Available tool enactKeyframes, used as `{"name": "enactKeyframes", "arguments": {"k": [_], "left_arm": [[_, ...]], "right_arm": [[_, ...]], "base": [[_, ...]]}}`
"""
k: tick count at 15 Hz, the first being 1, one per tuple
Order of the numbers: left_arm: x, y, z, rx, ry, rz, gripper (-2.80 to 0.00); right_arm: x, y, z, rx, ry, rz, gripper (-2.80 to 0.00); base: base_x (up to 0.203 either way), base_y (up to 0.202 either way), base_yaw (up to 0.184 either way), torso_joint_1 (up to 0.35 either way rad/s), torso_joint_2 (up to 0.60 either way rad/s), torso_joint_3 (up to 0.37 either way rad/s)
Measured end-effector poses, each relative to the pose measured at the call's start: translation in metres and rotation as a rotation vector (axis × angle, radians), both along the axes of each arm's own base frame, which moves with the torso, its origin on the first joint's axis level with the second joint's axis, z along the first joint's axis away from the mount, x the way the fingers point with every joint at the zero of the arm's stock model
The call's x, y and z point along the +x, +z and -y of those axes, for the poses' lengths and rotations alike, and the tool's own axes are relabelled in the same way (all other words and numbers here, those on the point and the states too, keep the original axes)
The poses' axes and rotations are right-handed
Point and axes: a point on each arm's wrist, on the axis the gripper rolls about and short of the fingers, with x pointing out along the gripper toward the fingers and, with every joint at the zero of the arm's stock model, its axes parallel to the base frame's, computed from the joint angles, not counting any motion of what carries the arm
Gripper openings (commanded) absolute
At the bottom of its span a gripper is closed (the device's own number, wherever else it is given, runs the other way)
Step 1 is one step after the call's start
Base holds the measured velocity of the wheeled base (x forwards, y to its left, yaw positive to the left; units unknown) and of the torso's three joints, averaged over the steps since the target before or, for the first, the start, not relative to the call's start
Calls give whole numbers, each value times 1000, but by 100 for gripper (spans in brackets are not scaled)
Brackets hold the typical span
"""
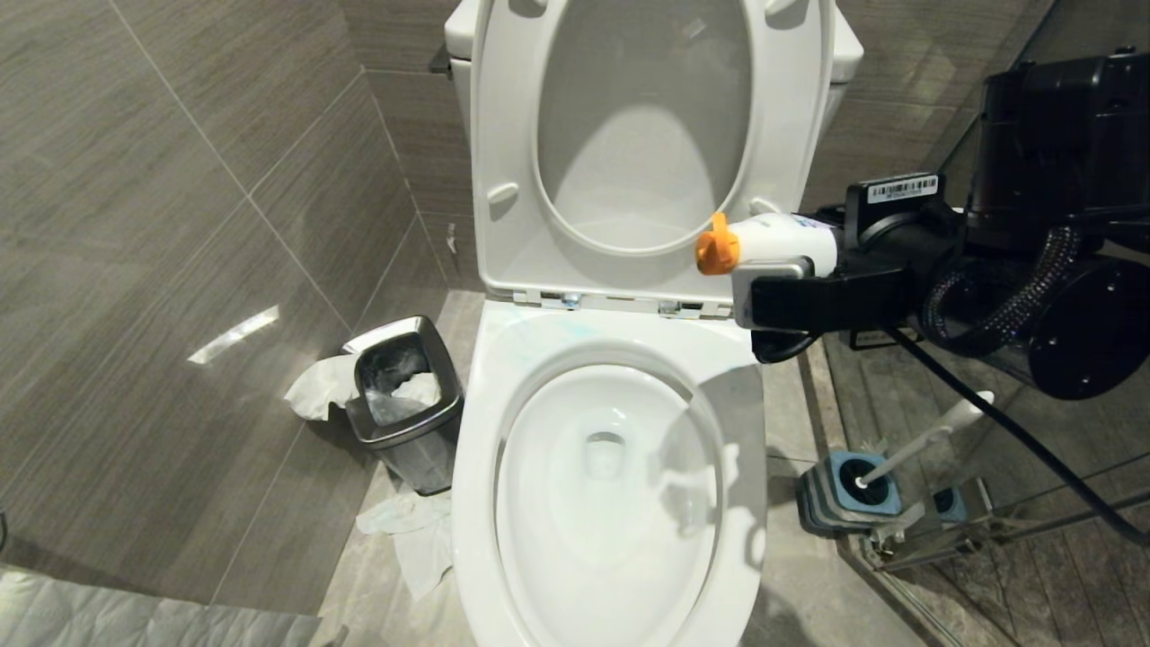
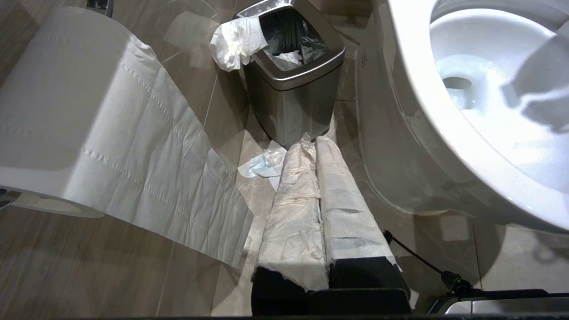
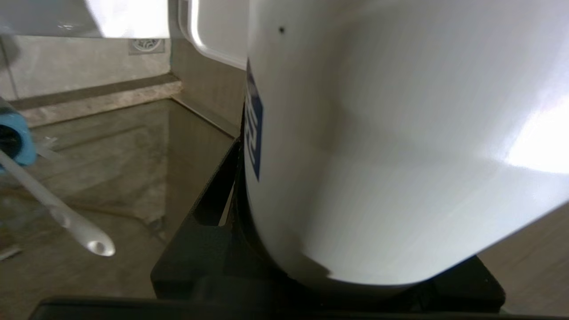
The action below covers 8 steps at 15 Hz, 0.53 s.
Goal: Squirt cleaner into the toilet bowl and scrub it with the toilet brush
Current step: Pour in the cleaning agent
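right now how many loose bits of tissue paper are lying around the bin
3: one tissue draped over the bin's rim, one tissue on the floor between the bin and toilet bowl, one inside the bin. More may be hidden behind.

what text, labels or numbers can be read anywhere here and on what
Barcode sticker on the right arm's black housing: bars and tiny digits, too small to read.
Blue label on the white cleaner bottle held in the right claw: seen edge-on, unreadable.
Toilet bowl, steel bin: no legible text.
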Motion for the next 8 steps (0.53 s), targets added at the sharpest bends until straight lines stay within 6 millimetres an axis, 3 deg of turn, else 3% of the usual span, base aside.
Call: {"name": "enactKeyframes", "arguments": {"k": [8], "left_arm": [[0, 0, 0, 2, -1, 2, -280]], "right_arm": [[3, 6, -2, -255, -19, 18, -280]], "base": [[0, 0, 0, 0, 0, 0]]}}
